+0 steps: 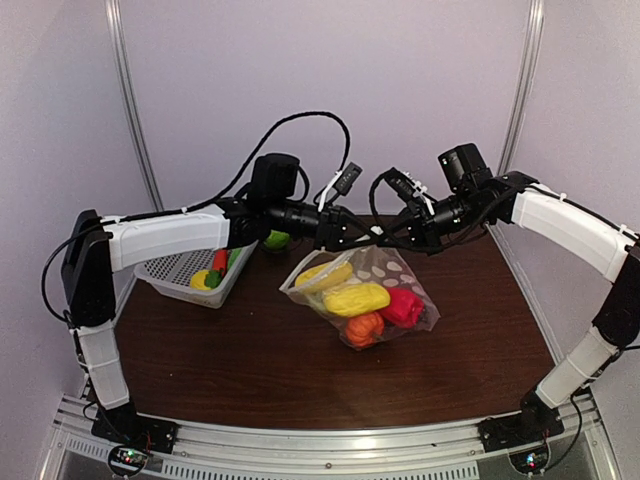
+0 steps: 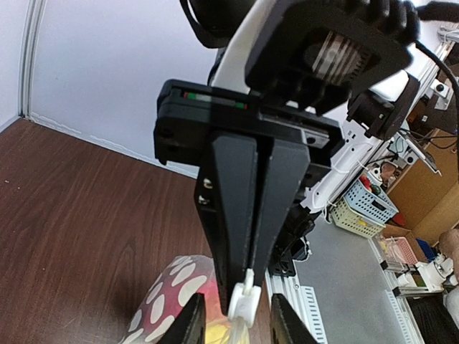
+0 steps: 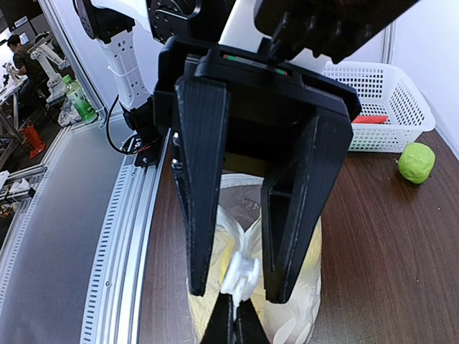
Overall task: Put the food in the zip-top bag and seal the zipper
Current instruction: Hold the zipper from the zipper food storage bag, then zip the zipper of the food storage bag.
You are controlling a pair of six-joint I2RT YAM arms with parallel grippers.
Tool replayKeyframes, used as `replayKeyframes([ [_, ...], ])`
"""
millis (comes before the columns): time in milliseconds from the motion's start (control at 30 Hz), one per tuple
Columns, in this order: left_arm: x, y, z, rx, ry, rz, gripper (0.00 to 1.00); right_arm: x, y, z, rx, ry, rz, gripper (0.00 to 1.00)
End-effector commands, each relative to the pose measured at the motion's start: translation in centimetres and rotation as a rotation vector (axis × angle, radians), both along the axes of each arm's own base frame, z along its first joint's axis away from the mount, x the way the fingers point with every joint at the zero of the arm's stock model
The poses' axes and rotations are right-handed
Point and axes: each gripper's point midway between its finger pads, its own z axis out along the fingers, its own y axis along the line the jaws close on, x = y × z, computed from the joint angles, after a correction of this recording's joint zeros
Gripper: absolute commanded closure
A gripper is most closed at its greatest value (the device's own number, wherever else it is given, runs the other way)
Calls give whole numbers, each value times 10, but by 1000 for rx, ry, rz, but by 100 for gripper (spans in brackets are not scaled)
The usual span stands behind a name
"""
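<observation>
- Here, nearest me, the zip-top bag (image 1: 395, 270) hangs over mid-surface (image 1: 250, 360) with yellow, red and orange food (image 1: 357, 298) inside.
- At its top edge, my right fingers (image 2: 242, 283) are pinched closed on the bag's white tab (image 3: 240, 276).
- My left fingers (image 3: 199, 276) stand open, one on either side of that tab.
- Farther left, the white basket (image 1: 165, 268) holds more pieces, and a green piece (image 3: 417, 162) lies near it.

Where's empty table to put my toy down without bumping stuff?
Biggest bare patch: the table front, between the bag and the arm bases. Smaller ones: front left, in front of the basket, and right of the bag. Crowded: back middle, where the left gripper and right gripper meet at the zipper, a green toy just behind.
</observation>
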Motion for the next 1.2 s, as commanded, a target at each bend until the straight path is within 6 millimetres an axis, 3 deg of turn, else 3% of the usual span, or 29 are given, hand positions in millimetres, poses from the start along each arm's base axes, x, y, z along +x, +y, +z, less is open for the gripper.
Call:
replayKeyframes([
  [0,2,-1,7,-23,1,-26,72,-6,0,21,43,-68,15,100],
  [667,5,4,15,-61,28,-26,91,-3,-1,14,32,-65,8,100],
  [800,10,6,12,-41,18,6,99,3,-4,23,61,-77,-21,100],
  [933,13,10,7,-17,21,22,100,10,-11,31,91,-77,-49,100],
  [1067,15,19,-1,29,1,46,100,33,-33,48,190,-85,-157,100],
  [1167,15,26,-8,50,10,61,100,39,-45,60,244,-98,-199,100],
])
